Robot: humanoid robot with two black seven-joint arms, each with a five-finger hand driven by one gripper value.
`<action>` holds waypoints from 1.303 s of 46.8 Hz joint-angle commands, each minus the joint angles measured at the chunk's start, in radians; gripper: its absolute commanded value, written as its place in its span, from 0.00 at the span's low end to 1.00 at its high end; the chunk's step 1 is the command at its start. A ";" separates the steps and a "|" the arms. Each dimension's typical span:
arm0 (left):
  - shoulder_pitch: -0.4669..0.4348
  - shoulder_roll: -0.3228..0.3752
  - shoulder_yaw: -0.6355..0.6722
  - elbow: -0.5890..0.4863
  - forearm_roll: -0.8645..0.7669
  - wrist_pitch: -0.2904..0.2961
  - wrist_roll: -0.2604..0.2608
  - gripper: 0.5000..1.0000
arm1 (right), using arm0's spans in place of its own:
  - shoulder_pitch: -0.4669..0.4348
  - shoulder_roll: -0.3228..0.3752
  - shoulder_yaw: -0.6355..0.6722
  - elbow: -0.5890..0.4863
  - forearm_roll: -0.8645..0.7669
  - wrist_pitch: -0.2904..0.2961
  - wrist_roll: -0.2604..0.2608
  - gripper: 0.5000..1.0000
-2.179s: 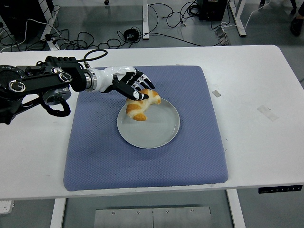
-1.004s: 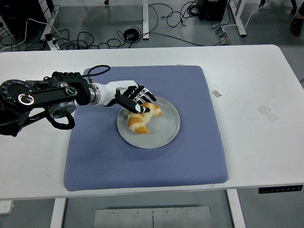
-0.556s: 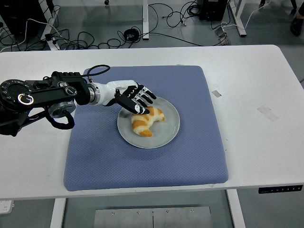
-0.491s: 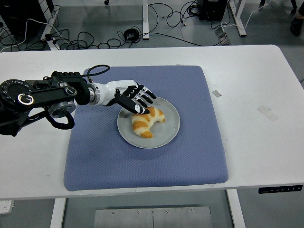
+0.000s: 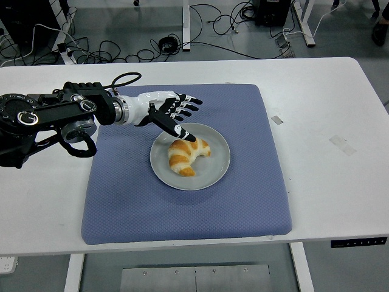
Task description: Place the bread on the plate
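One bread (image 5: pixel 185 155), one plate (image 5: pixel 216 173), one blue mat (image 5: pixel 243 201), one white table (image 5: pixel 328 182).

Black left arm (image 5: pixel 55 115), looped cable, white-and-black robot hand (image 5: pixel 170 112).

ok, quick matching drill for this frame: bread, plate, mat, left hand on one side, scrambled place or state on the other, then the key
Things:
1. bread
2. plate
3. mat
4. left hand

Places or states:
A. lies right on the white table
B. open, above the plate's far-left rim, holding nothing
C. lies on the plate
D. sits on the mat, around its middle

Pairs: 1-C, 2-D, 3-A, 4-B
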 commanded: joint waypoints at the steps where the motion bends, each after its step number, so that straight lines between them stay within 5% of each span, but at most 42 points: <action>1: -0.002 0.000 -0.011 0.000 -0.002 0.000 0.000 0.92 | 0.000 0.000 0.000 0.000 0.000 0.000 0.000 1.00; 17: 0.028 0.046 -0.125 0.014 -0.085 0.006 -0.003 0.92 | 0.000 0.000 0.000 0.001 0.000 0.000 0.000 1.00; 32: 0.074 0.048 -0.212 0.212 -0.133 0.006 -0.003 0.92 | 0.000 0.000 0.000 0.000 0.000 0.000 0.000 1.00; 61: 0.180 0.043 -0.428 0.408 -0.149 0.001 -0.040 0.92 | 0.000 0.000 0.000 0.000 0.000 0.000 0.000 1.00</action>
